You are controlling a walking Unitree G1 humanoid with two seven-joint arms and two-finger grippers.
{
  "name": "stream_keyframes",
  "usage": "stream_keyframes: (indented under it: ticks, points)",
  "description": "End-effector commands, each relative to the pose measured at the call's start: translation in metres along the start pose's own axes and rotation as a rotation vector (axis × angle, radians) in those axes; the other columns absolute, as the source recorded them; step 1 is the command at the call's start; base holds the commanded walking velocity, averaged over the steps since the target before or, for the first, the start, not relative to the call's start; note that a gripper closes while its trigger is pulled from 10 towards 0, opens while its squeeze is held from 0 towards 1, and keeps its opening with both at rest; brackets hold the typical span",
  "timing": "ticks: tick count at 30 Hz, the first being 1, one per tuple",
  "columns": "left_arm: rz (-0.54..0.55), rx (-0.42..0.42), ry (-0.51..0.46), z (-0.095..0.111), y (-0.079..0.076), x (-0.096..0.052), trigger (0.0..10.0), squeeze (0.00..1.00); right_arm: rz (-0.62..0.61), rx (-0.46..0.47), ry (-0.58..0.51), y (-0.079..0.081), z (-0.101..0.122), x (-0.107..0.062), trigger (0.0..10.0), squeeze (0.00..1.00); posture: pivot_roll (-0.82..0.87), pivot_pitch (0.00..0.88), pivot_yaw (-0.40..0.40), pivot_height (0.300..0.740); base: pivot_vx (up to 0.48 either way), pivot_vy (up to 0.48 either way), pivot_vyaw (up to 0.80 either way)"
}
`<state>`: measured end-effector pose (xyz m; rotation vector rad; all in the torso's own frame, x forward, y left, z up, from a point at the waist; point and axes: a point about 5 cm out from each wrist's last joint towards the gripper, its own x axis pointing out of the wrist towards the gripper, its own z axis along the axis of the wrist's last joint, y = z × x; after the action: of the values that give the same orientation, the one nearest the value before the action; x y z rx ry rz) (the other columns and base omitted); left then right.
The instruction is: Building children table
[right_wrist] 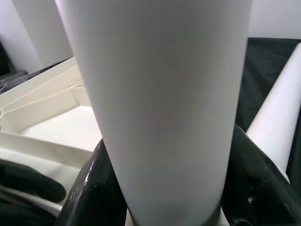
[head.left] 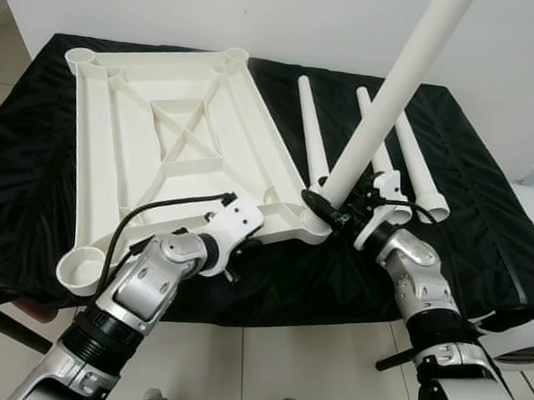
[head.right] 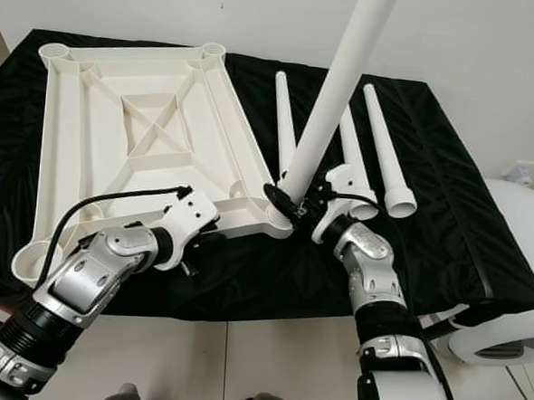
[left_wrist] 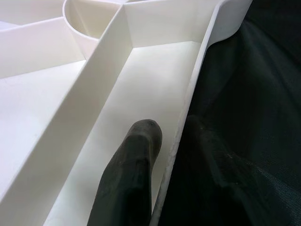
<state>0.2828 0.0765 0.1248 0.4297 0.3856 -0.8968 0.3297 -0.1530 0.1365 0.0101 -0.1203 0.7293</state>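
**Leg held at near corner socket; left gripper on tabletop edge**

Right gripper [head.left: 332, 207]: the two black fingers [right_wrist: 96, 188] are closed around the lower end of a white table leg [head.left: 392, 90], one on each side, pressed against it. The leg stands tilted, its top leaning away and to the robot's right, running out of the top of the head view. Its lower end sits at the near right corner socket [head.left: 312, 226] of the tabletop; whether it is seated inside cannot be told.

Left gripper [head.left: 251, 242]: one black finger [left_wrist: 129, 179] lies inside the tabletop's near edge channel, against the inner face of the rim [left_wrist: 188, 108]. The other finger is a dark blur on the outer side of the rim over the cloth; it appears to pinch the rim, narrow gap, but contact on that side is not clear.

White tabletop [head.left: 162, 130]: lies upside down, ribs up, on the black cloth [head.left: 447, 220], on the robot's left half of it. Round sockets at the corners, the near left one [head.left: 81, 268] just inside the cloth edge.

Three more white legs [head.left: 313, 135] lie flat on the cloth to the right of the tabletop, behind the held leg, roughly side by side.

Tiled floor [head.left: 311, 366] below the cloth edge.
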Motion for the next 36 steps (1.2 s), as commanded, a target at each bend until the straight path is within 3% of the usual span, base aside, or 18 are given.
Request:
stream_keyframes:
  ticks: [1, 6, 10, 17, 24, 32, 36]
  points:
    - [-0.056, -0.023, 0.050, -0.012, -0.011, 0.003, 10.0, 0.00, -0.042, 0.039, 0.008, 0.002, -0.005, -0.002, 10.0, 0.00, 0.00, 0.063, -0.067, 0.740, 0.000, 0.000, 0.00]
    - [-0.060, -0.024, 0.048, -0.012, -0.013, 0.003, 10.0, 0.00, -0.112, 0.040, -0.014, 0.008, -0.005, 0.001, 10.0, 0.00, 0.00, 0.065, -0.068, 0.740, 0.000, 0.000, 0.00]
    - [-0.068, -0.028, 0.045, -0.011, -0.016, 0.005, 10.0, 0.00, -0.244, 0.010, 0.015, 0.020, -0.010, 0.007, 10.0, 0.00, 0.00, 0.065, -0.068, 0.740, 0.000, 0.000, 0.00]
    - [-0.078, -0.029, 0.040, -0.009, -0.019, 0.006, 10.0, 0.00, -0.288, 0.006, 0.000, 0.036, -0.007, 0.013, 10.0, 0.00, 0.00, 0.063, -0.070, 0.740, 0.000, 0.000, 0.00]
    - [-0.080, -0.029, 0.038, -0.009, -0.020, 0.006, 10.0, 0.00, -0.330, 0.021, -0.004, 0.042, -0.006, 0.015, 10.0, 0.00, 0.00, 0.064, -0.072, 0.740, 0.000, 0.000, 0.00]
    - [-0.080, -0.030, 0.038, -0.009, -0.021, 0.005, 10.0, 0.00, -0.599, 0.062, 0.017, 0.050, -0.008, 0.015, 10.0, 0.00, 0.01, 0.058, -0.075, 0.740, 0.000, 0.000, 0.00]
    - [-0.082, -0.032, 0.037, -0.009, -0.022, 0.005, 10.0, 0.00, -0.652, 0.068, 0.019, 0.053, -0.009, 0.014, 10.0, 0.00, 0.02, 0.053, -0.075, 0.740, 0.000, 0.000, 0.00]
